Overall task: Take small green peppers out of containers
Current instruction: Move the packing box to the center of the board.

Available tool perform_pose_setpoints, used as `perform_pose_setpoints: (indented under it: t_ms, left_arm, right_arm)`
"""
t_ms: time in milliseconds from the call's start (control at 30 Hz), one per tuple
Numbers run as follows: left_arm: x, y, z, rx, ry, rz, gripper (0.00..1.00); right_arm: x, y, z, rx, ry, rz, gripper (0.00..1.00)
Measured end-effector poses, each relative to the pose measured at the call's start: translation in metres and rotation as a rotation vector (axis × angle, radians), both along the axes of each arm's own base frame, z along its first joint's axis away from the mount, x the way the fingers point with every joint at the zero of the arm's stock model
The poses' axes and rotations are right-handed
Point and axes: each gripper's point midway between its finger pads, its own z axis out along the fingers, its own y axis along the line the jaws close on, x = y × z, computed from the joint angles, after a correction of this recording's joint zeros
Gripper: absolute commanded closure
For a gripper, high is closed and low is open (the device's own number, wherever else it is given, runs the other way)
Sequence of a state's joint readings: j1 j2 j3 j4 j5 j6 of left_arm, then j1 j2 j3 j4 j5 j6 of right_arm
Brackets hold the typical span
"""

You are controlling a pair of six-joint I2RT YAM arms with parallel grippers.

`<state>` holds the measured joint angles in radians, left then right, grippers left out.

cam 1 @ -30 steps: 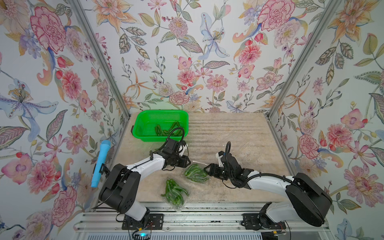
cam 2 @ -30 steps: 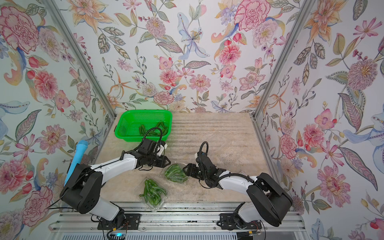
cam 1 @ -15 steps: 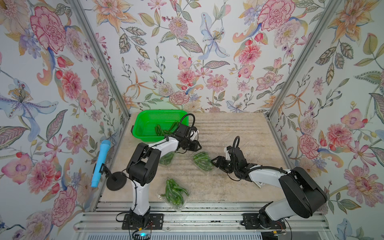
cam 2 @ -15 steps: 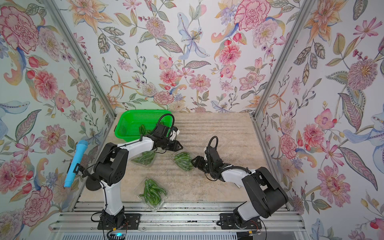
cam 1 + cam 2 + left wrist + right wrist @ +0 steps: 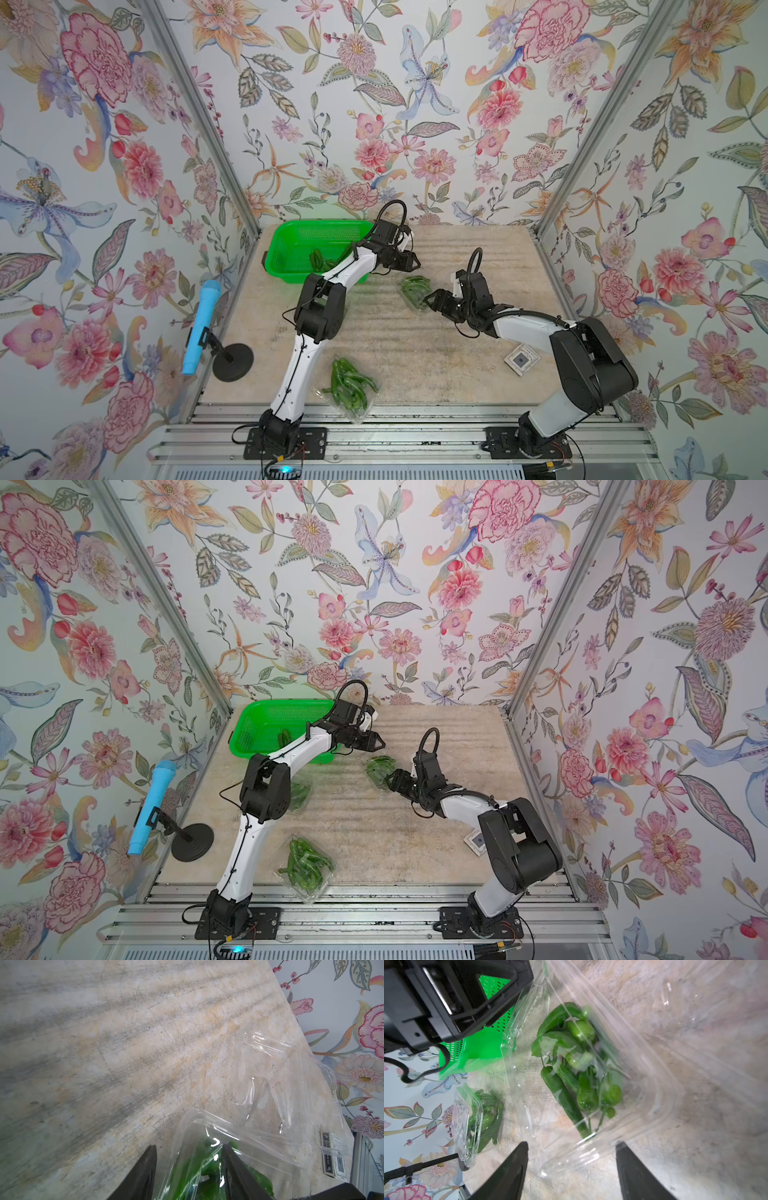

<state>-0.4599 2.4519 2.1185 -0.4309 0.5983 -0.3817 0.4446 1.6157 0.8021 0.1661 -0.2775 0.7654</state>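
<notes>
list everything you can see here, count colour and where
green perforated plastic basket: 1, bright green, back left of table, a few peppers inside
clear plastic clamshell packs: at least 4 seen, transparent; middle, front edge, under left arm, right of table
small green peppers: many, dark green, in packs and basket
blue microphone on black stand: 1, left wall
small square card: 1, white with dark centre, beside right arm
beige stone-look table: 1
left gripper: black, jaws apart behind middle pack
right gripper: black, open at that pack's corner
</notes>
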Motion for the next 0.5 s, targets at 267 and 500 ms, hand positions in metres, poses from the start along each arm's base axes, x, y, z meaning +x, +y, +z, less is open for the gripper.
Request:
perform_pose_setpoints:
  t_ms: [267,500]
  left_arm:
    - [-0.009,0.050,-0.005,0.015,0.040,0.087,0.47]
    - [-0.061,0.090,0.031,-0.058,0.018,0.196,0.47]
  right_arm:
    - [-0.019,-0.017,0.007,-0.091,0.011,0.020,0.29]
    - [-0.027,-0.024,0.058,-0.112,-0.142,0.088,0.29]
